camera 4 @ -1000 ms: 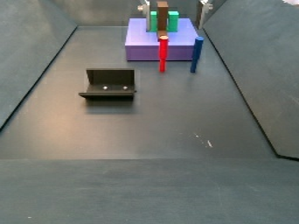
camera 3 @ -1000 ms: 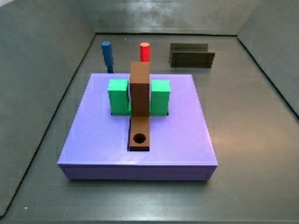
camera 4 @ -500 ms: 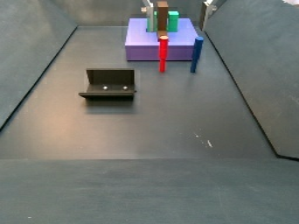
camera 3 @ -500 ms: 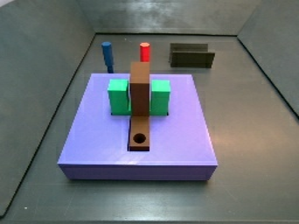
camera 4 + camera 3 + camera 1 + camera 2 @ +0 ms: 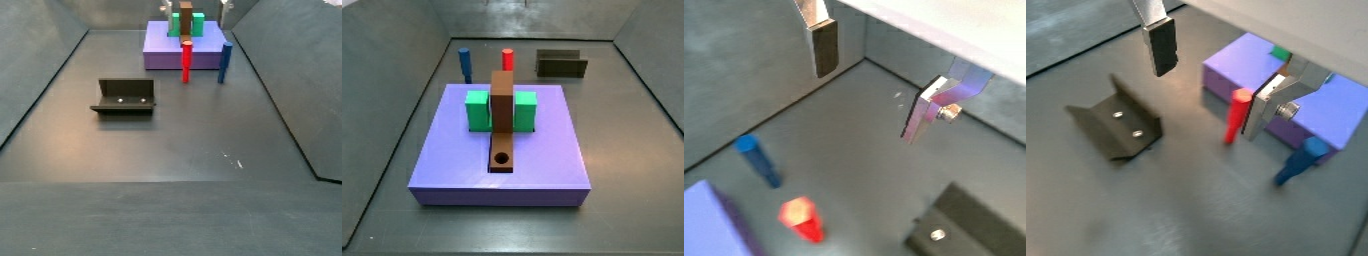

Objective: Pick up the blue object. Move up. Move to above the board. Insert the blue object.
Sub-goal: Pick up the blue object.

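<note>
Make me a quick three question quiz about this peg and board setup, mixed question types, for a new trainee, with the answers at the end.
1. True or false: the hand is shut on the blue object.
2. Which piece carries the round hole: A the board, B the purple slab, C the fixture?
3. Fill in: in a side view the blue object stands on the floor beside the ___ peg.

Key
1. False. In both wrist views the hand hangs above the floor with its fingers spread and nothing between them; the blue object stands free.
2. A. The hole sits near one end of the board.
3. Red.
</note>
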Robot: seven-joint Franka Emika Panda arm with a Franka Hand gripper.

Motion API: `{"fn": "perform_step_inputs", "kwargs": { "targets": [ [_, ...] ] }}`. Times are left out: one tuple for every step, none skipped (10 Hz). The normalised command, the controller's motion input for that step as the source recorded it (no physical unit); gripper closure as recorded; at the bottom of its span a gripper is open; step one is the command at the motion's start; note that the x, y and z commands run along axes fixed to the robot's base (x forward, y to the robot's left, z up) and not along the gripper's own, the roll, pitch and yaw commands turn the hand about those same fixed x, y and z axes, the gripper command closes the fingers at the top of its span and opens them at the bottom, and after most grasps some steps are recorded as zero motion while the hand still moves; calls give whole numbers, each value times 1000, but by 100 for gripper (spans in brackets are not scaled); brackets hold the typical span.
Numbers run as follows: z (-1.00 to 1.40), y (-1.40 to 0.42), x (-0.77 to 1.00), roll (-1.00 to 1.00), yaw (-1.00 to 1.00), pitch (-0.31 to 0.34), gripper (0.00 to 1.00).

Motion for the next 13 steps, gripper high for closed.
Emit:
{"fn": "perform_step_inputs", "kwargs": {
  "targets": [
    [0,-526,-694,0,-111,-147,0],
    [0,-520,-703,0,-126,-153,0],
    [0,-526,-651,0,-140,-191,0],
    [-6,-546,-629,0,-123,-204,0],
    [-100,-557,-597,43,-109,-214,0],
    [-223,-451,-531,51,-77,-166,0],
    [-511,-217,-366,29,-69,-90,0],
    [-709,-77,-194,0,-57,-36,0],
    [-674,-51,-120,0,-71,-29,0],
    [-560,-63,-86,7,-51,-34,0],
    [-489,-14,-97,3,-9,-36,0],
    [-466,0,-109,0,0,-36,0],
    [-469,0,-109,13,0,-39,0]
  ]
}}
